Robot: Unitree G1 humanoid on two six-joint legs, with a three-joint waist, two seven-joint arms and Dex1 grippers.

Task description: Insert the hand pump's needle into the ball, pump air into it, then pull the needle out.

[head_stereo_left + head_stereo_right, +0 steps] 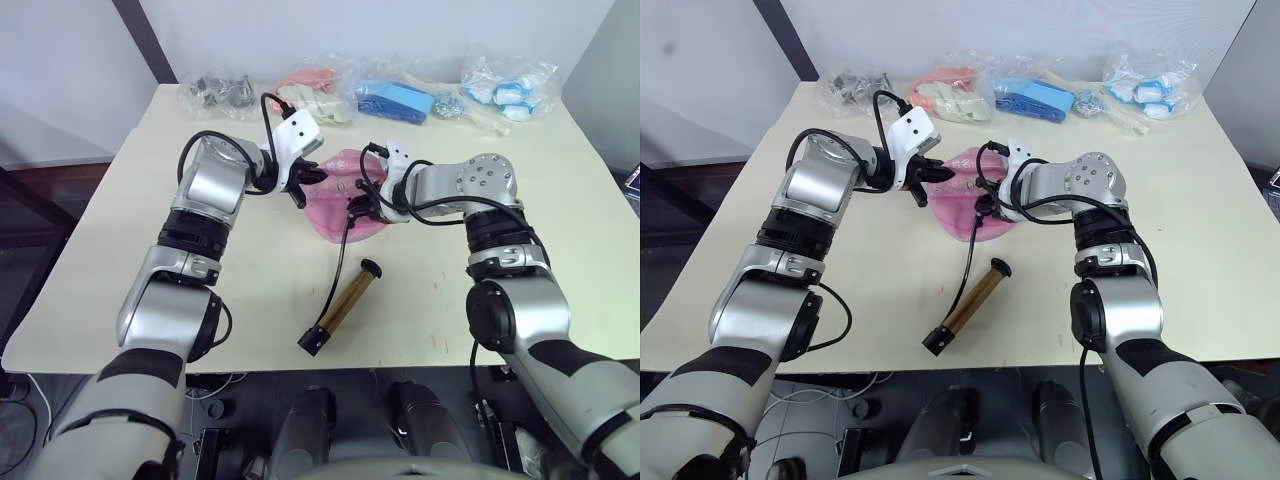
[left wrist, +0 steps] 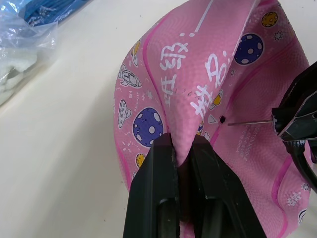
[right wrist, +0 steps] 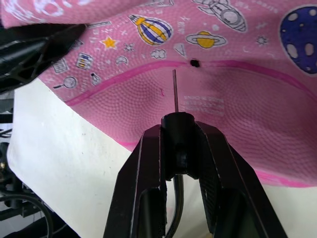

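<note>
The pink ball point(image 1: 338, 212) lies limp and deflated at the table's middle. My left gripper point(image 2: 182, 144) is shut on a raised fold of it. The ball's black valve dot point(image 3: 194, 63) faces my right gripper point(image 3: 178, 130), which is shut on the needle's black fitting. The needle point(image 3: 175, 91) points at the ball, its tip a short way from the valve and slightly to one side, outside the hole. The hand pump point(image 1: 345, 298), a brass tube with black ends, lies on the table nearer to me. Its black hose point(image 1: 338, 262) runs up to the right gripper.
Along the table's far edge lie plastic bags: dark metal parts point(image 1: 215, 92), orange-pink items point(image 1: 310, 85), blue items point(image 1: 395, 100) and white-blue items point(image 1: 510, 90). The table's front edge point(image 1: 400, 368) runs just in front of the pump.
</note>
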